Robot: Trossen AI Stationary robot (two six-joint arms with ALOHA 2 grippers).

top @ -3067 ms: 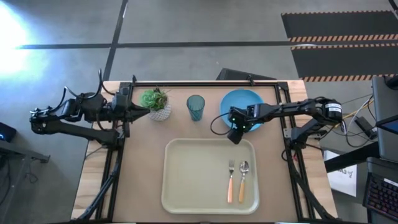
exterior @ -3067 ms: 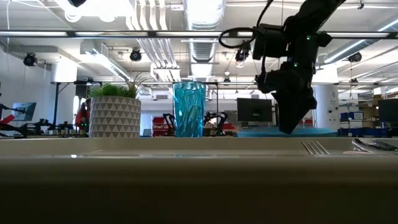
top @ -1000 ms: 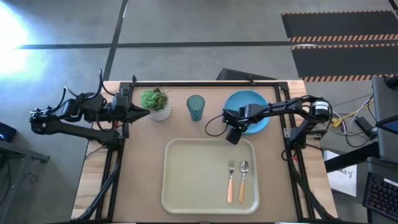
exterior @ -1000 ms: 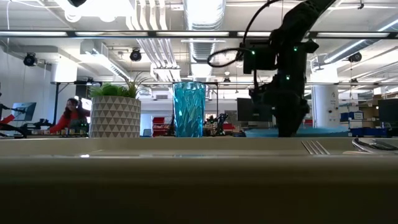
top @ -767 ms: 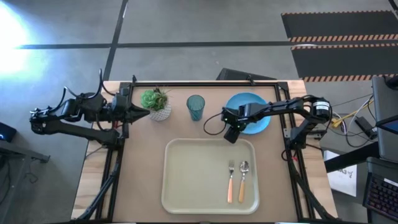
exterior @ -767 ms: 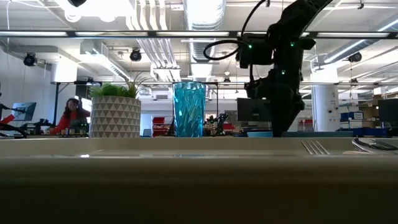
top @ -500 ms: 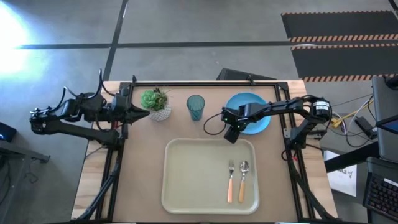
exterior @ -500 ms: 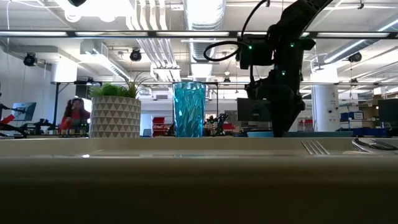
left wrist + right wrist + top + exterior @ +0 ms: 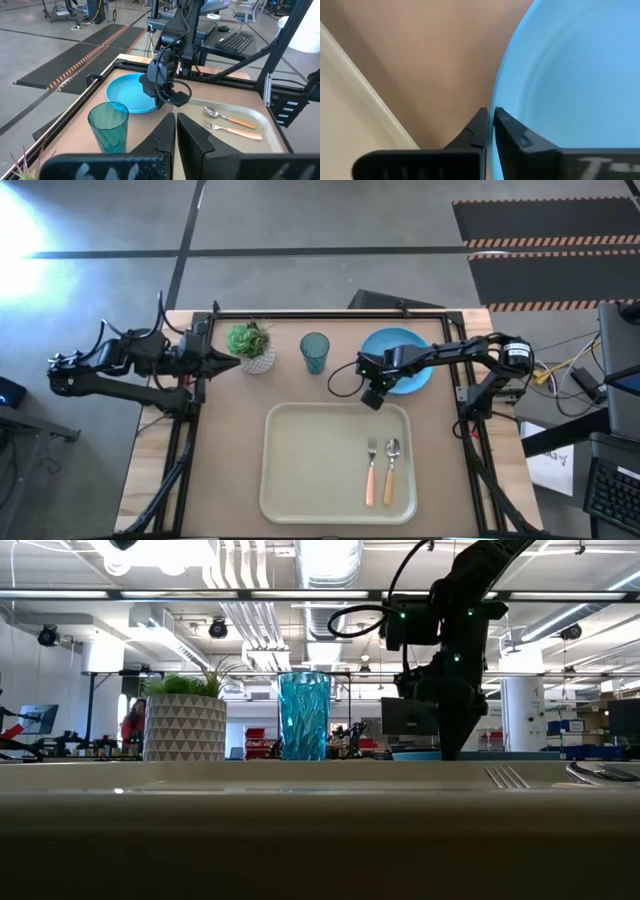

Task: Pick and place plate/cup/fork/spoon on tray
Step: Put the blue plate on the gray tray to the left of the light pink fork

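The sky-blue plate (image 9: 400, 355) lies flat on the table at the far right, beyond the cream tray (image 9: 305, 470). My right gripper (image 9: 490, 114) is shut at the plate's left near rim. The orange-handled fork (image 9: 371, 468) and the paler spoon (image 9: 392, 465) lie side by side in the tray's right half. The teal cup (image 9: 314, 352) stands upright on the table, left of the plate. My left gripper (image 9: 176, 122) waits shut at the far left, beside the plant pot. My right gripper pinches the plate's rim (image 9: 496, 97) on its left near side, one finger over the table outside the rim and one over the plate's inner face. The fingers come from above, pointing down. The plate lies on the table.
A white pot with a green plant (image 9: 252, 345) stands at the far left, just ahead of my left gripper. The tray's left half (image 9: 300, 450) is bare. A black frame rail (image 9: 330, 314) runs along the table's far edge.
My right gripper has shifted a little toward the table's left at the plate's rim and then kept still there. The plate has shifted slightly to the right; the cup, fork and spoon stay where they were.
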